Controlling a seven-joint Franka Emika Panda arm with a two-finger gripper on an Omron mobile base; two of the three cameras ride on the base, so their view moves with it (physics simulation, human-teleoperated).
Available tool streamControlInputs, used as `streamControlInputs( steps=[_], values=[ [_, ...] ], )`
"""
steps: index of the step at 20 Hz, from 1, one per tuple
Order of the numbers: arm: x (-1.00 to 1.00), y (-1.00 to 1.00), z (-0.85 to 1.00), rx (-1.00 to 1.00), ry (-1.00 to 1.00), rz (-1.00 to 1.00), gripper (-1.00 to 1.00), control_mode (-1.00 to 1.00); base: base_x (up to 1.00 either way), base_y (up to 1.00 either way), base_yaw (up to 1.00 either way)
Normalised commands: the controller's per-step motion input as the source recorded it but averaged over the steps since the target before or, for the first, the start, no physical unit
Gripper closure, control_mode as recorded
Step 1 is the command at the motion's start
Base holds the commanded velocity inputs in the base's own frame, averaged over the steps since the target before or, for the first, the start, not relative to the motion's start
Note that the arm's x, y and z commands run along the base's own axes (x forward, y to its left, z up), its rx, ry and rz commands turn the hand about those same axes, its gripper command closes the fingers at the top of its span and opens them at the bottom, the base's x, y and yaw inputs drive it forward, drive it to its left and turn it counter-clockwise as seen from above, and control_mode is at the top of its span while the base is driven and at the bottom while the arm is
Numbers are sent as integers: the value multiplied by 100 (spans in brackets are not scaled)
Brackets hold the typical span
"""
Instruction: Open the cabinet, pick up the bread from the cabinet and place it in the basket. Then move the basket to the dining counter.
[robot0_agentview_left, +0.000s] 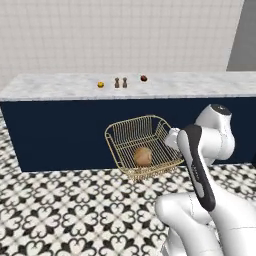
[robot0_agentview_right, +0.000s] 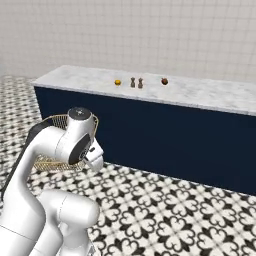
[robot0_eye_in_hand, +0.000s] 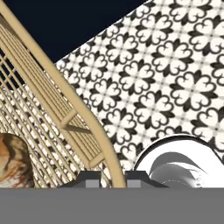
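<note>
The golden wire basket (robot0_agentview_left: 131, 121) hangs tilted in the air above the patterned floor, in front of the dining counter (robot0_agentview_left: 60, 87). The round brown bread (robot0_agentview_left: 143, 156) lies on its mesh bottom. My gripper (robot0_agentview_left: 170, 141) is shut on the basket's right rim, and the forearm partly hides it. In the hand view the gripper (robot0_eye_in_hand: 114, 179) pinches the basket's rim bar (robot0_eye_in_hand: 65, 87), and the bread (robot0_eye_in_hand: 13, 159) shows at the lower left. From the right base view the basket (robot0_agentview_right: 56, 120) peeks out behind my arm. The cabinet is out of view.
On the dining counter's marble top (robot0_agentview_right: 200, 95) stand a small yellow thing (robot0_agentview_left: 100, 84), two brown shakers (robot0_agentview_left: 120, 82) and a dark red thing (robot0_agentview_left: 143, 78). Its navy base (robot0_agentview_left: 60, 130) rises just behind the basket. Patterned floor (robot0_agentview_left: 65, 210) spreads to the left.
</note>
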Motion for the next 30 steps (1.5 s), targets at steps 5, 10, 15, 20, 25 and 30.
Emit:
streamControlInputs(
  steps=[5, 10, 15, 20, 25, 30],
  values=[
    [0, 0, 0, 0, 0, 0, 100, 100, 77, 89, -36],
    [0, 0, 0, 0, 0, 0, 100, 100, 78, 93, -29],
    [0, 0, 0, 0, 0, 0, 100, 100, 74, 92, -9],
    [0, 0, 0, 0, 0, 0, 100, 100, 77, 73, 0],
    [0, 0, 0, 0, 0, 0, 100, 100, 74, 74, 0],
    [0, 0, 0, 0, 0, 0, 100, 100, 74, 73, 0]
  ],
)
